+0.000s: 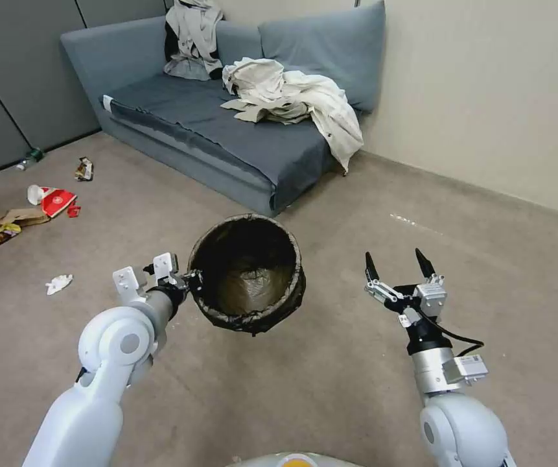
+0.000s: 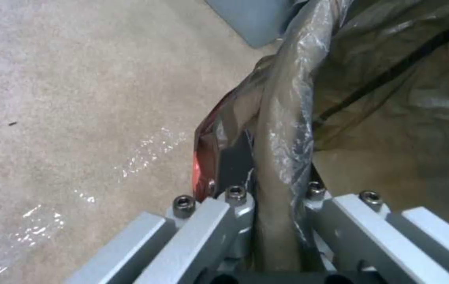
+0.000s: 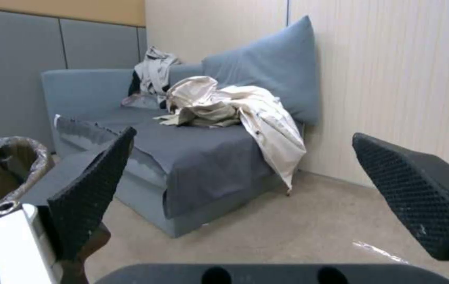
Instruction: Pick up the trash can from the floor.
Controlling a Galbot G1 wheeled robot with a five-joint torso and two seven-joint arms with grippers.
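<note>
Head view: the trash can (image 1: 247, 272) sits at centre frame, raised and tilted so its bag-lined mouth faces the camera, apparently clear of the floor (image 1: 330, 389). The left gripper (image 1: 185, 280), at centre left, is clamped on the near-left section of the rim. Judged cause of the tilt: a one-sided rim hold lets the body hang away from the grip. The right gripper (image 1: 398, 266), at centre right, stands well apart from the can, fingers spread and holding nothing; it appears idle. A sofa (image 1: 227, 143) with heaped clothing occupies the upper half; litter lies at far left.

Left wrist view: the rim, wrapped in crinkled bag film, runs from bottom centre to top centre, pinched between the fingers (image 2: 235, 165), one inside the can, one outside. Carpet fills the left half.

Right wrist view: two black textured fingertips (image 3: 95, 189) stand wide apart at lower left and lower right. The can's rim appears at the left edge, beside the near fingertip but not touching it.
</note>
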